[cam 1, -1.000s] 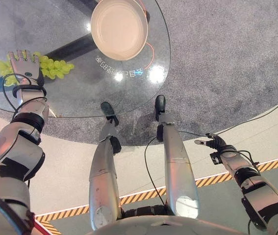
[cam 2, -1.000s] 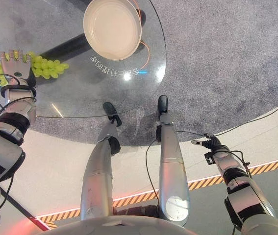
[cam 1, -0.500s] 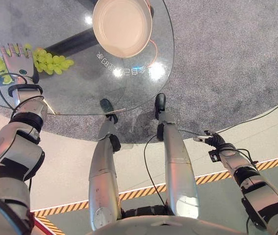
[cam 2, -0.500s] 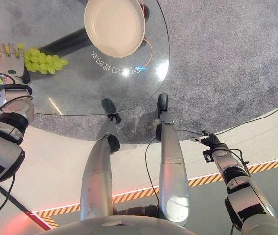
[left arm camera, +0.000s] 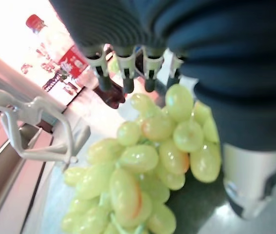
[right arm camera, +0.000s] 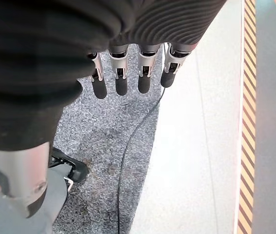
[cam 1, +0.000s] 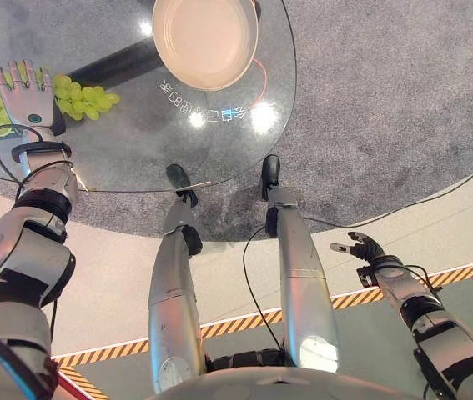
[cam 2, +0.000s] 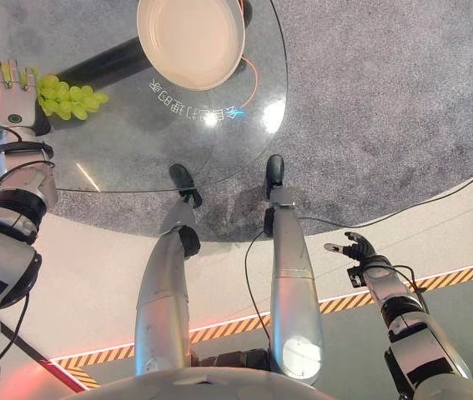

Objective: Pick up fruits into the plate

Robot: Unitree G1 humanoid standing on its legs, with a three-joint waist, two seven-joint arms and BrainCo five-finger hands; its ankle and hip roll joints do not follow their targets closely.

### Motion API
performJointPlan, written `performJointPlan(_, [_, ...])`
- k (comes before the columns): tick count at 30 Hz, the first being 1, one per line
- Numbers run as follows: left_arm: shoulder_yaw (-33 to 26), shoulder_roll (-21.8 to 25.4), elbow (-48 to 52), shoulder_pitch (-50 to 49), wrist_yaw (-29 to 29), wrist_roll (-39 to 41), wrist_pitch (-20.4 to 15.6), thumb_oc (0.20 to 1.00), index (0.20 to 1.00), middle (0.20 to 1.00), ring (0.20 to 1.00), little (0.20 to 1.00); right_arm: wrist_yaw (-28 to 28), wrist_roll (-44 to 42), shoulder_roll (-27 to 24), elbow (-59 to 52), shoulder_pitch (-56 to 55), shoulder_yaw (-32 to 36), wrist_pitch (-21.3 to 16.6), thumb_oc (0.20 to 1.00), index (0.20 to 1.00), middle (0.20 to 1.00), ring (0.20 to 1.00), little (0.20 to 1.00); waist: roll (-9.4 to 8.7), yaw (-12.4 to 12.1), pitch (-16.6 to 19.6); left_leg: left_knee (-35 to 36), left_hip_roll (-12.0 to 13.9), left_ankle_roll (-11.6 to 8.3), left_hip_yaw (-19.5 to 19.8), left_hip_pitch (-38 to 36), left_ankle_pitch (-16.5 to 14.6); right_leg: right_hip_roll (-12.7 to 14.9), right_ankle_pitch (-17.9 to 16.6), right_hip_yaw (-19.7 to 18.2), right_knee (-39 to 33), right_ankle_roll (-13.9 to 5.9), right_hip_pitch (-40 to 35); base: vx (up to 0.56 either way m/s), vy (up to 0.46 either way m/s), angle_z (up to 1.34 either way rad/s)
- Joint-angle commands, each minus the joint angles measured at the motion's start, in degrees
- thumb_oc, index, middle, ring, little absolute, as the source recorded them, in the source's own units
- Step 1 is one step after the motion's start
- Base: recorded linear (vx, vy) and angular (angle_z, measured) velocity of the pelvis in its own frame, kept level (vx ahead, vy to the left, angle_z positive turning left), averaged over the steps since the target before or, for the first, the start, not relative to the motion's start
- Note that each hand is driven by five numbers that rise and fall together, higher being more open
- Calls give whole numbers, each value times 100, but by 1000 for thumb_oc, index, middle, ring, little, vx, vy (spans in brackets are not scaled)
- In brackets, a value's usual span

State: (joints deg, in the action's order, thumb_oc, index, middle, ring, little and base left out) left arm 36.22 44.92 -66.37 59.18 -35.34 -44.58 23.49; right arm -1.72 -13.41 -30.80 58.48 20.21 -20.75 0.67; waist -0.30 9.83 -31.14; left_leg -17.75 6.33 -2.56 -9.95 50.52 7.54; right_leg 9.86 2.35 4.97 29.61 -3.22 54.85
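Round glass worktop on grey carpet, bearing a cream round plate at its far side. Well apart to the left, a bunch of green grapes lying on the glass. Left robot hand spread flat over the bunch, fingers straight, grasping nothing. Right robot hand low beside the worktop, relaxed and empty.

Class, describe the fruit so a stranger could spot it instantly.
On the round glass table, look to the robot's left edge, away from the cream round plate. There lies a bunch of green grapes, under the open left robot hand: the table's only fruit.
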Motion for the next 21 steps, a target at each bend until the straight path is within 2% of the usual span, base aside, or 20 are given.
performJointPlan(1, [-276, 391, -337, 247, -27, 310, 64, 1000, 1000, 1000, 1000, 1000, 85, -9, -100, 108, -608, -46, -35, 1000, 1000, 1000, 1000, 1000, -209, -35, 135, -1047, -341, -23, 172, 80, -942, -220, -603, -123, -735, -88, -332, 32, 25, 7])
performJointPlan(2, [-226, 382, -384, 320, 26, 407, 66, 1000, 1000, 1000, 1000, 1000, 78, -17, -88, 111, -625, -62, -46, 1000, 1000, 1000, 1000, 1000, -206, -29, 135, -1054, -349, -16, 174, 77, -946, -214, -597, -125, -720, -90, -328, 37, 25, 9])
performJointPlan(3, [-166, 387, -418, 397, 159, 492, 59, 288, 288, 288, 288, 288, 64, -16, -76, 86, -648, -74, -43, 1000, 1000, 1000, 1000, 1000, -203, -26, 135, -1059, -352, -4, 174, 79, -947, -207, -589, -123, -703, -96, -323, 24, 13, 7])
performJointPlan(4, [-149, 385, -437, 419, 198, 539, 53, 200, 200, 200, 200, 200, 58, -16, -72, 73, -655, -78, -36, 1000, 1000, 1000, 1000, 1000, -204, -24, 135, -1059, -352, 0, 173, 77, -946, -205, -587, -121, -699, -97, -324, 23, 2, 6])
performJointPlan(7, [-101, 323, -595, 440, 368, 639, 18, 200, 200, 200, 200, 200, -4, -21, -36, -79, -677, -130, 86, 1000, 1000, 1000, 1000, 1000, -236, -10, 135, -1038, -354, 18, 174, 48, -941, -214, -594, -112, -690, -110, -338, 20, -5, 2])
performJointPlan(13, [-98, 264, -825, 346, 458, 732, -154, 200, 200, 200, 200, 200, 3, 37, -43, -85, -618, -148, 89, 1000, 1000, 1000, 1000, 1000, -275, 8, 135, -943, -310, 1, 123, -28, -921, -232, -608, -95, -728, -130, -387, 0, 0, 0])
performJointPlan(21, [21, 298, -1267, 320, 757, 741, -527, 200, 200, 200, 200, 200, -10, -63, -151, -82, -432, -176, 85, 1000, 1000, 1000, 1000, 1000, -305, 11, 135, -881, -263, -36, 106, -12, -854, -261, -618, -64, -730, -109, -376, 9, 1, 0])
